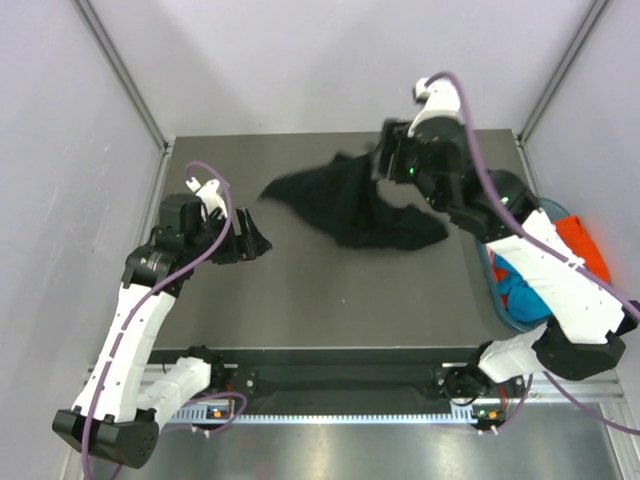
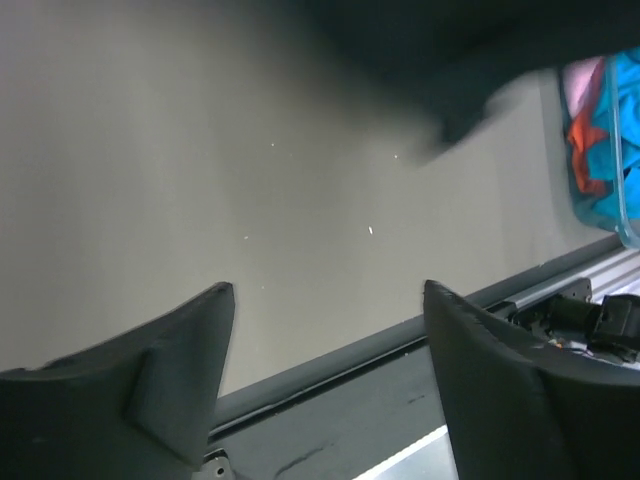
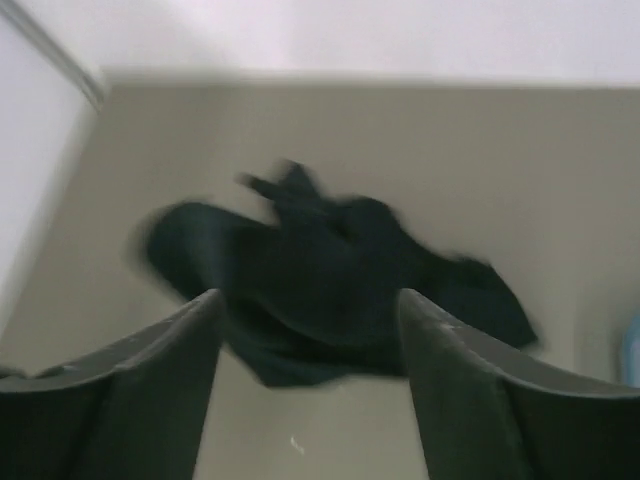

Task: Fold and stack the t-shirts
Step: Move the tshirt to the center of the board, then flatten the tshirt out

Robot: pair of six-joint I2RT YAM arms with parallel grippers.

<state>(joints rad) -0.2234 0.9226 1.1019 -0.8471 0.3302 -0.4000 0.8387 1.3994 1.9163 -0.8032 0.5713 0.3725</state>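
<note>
Dark table (image 1: 330, 300); black t-shirt (image 1: 350, 210) in the air over its far half; basket (image 2: 622, 180) right of it holds teal-blue t-shirt (image 1: 517, 290), orange t-shirt (image 1: 578, 240); right gripper (image 1: 385, 160) over black t-shirt's far edge, fingers wide, empty; left gripper (image 1: 250, 240) left of it, wide, empty.

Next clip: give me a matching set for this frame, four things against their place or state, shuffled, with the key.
Things
1. black t-shirt
2. left gripper
3. right gripper
4. basket

Places or states
A. jaws apart, over bare table on the left side
B. at the table's right edge, holding orange cloth and teal-blue cloth
C. in the air over the far half of the table
D. jaws apart, above the dark shirt, gripping nothing

Pairs: 1-C, 2-A, 3-D, 4-B
</note>
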